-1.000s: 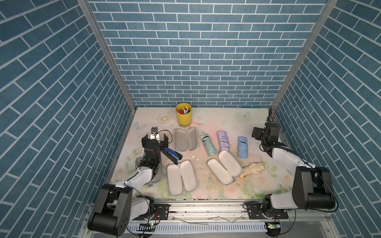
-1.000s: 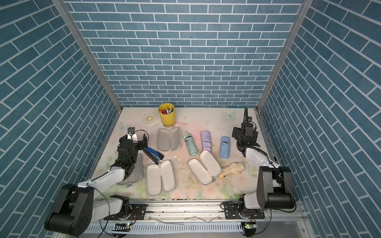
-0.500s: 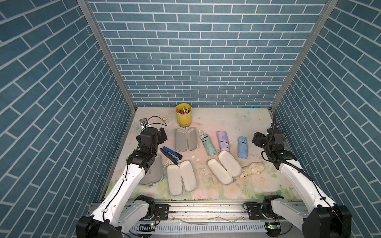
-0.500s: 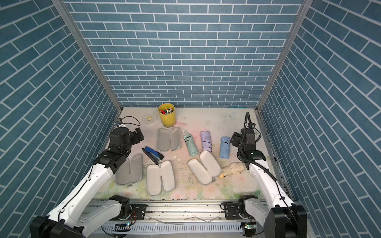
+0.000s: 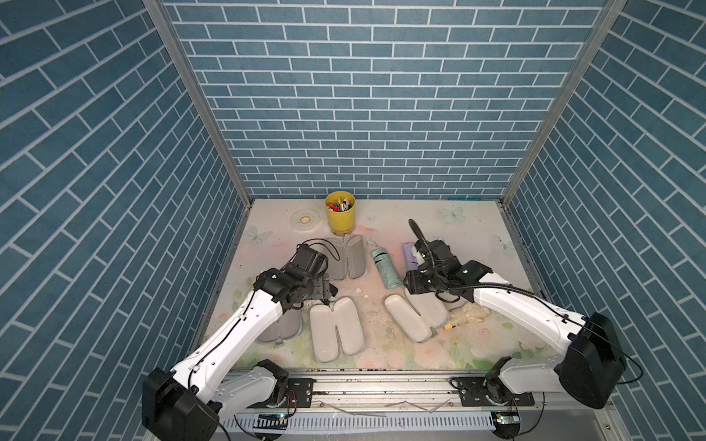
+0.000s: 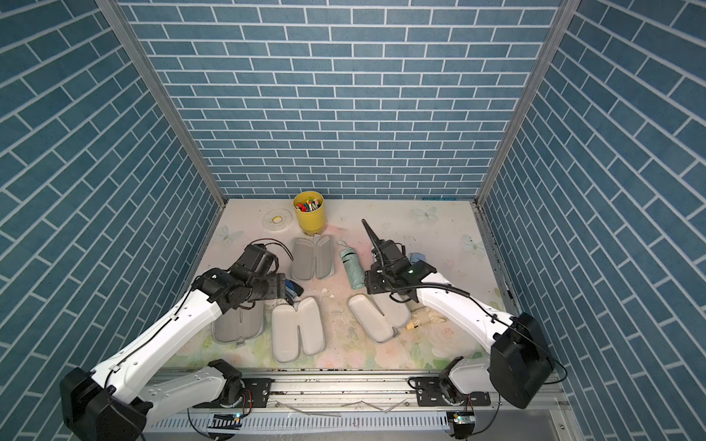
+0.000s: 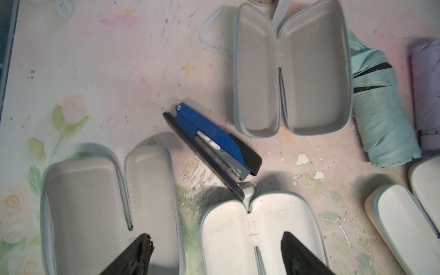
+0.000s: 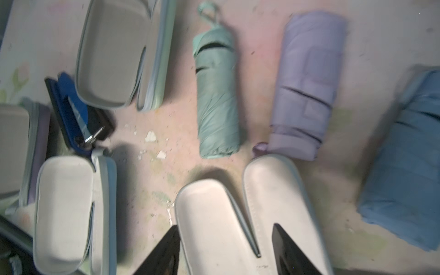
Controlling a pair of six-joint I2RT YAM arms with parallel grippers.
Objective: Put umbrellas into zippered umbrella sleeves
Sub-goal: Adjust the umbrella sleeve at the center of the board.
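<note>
The left fingers (image 7: 133,257) stand spread and empty over two open sleeves toward 7 o'clock: the lilac-edged sleeve (image 7: 107,202) and the blue-edged sleeve (image 7: 262,233), whose hinge tab touches a blue stapler (image 7: 209,145). The right fingers (image 8: 290,252) are parted too, gripping nothing, above the splayed cream-edged sleeve (image 8: 238,214) near 5 o'clock. The mint-edged sleeve (image 5: 345,257) lies open toward 11 o'clock. All four show pale grey-white insides.

The umbrellas are crinkled rolls lying flat on the counter (image 5: 458,236). The mint umbrella (image 8: 217,95), lilac umbrella (image 8: 307,90) and light blue umbrella (image 8: 404,166) lie side by side, apart, from the middle toward 3 o'clock. The cream umbrella (image 5: 468,315) lies just beside the cream-edged sleeve at 4 o'clock, partly under the right arm (image 5: 515,305).

Bare counter runs from 12 to 2 o'clock. A yellow cup (image 5: 340,217) and tape roll (image 5: 304,220) stand at the 11 o'clock edge.
</note>
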